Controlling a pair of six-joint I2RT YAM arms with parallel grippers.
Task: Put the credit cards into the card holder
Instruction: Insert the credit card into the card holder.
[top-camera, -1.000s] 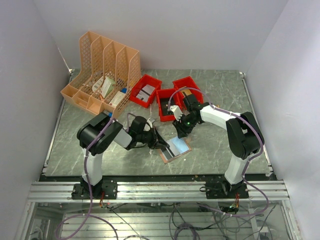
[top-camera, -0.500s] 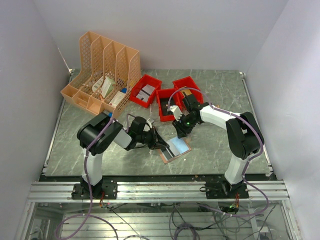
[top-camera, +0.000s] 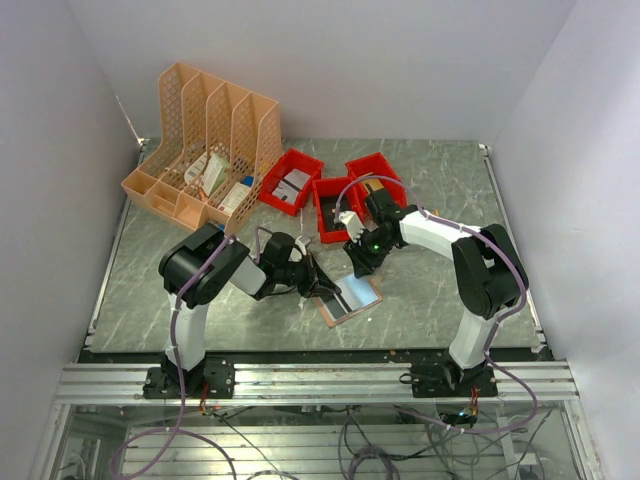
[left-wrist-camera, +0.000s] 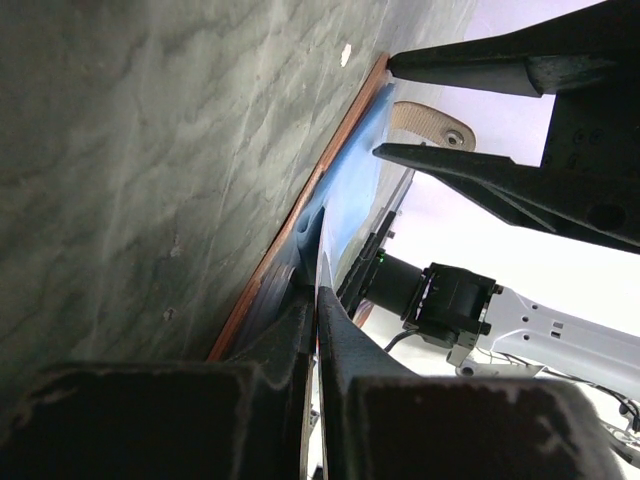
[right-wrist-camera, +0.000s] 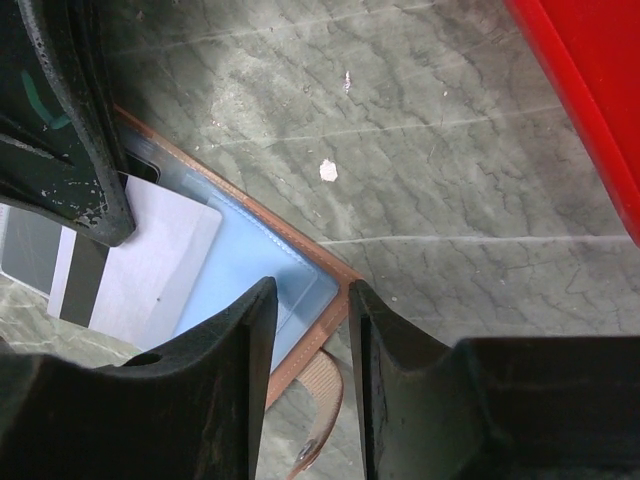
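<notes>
Salmon-edged card holder (top-camera: 352, 297) lies open on the marbled table (top-camera: 450, 190) between the arms; left wrist view: left gripper (left-wrist-camera: 316, 295) closed to a slit at its rim; right wrist view: right gripper (right-wrist-camera: 310, 290) narrowly parted over its corner, credit card (right-wrist-camera: 150, 260) on the blue lining.

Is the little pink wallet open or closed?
Open. The card holder lies spread flat, its blue inside showing and its snap strap hanging loose.

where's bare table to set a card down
Bare table right of the red bins, and along the left edge in front of the rack. Crowded mid-table around the card holder and bins.
</notes>
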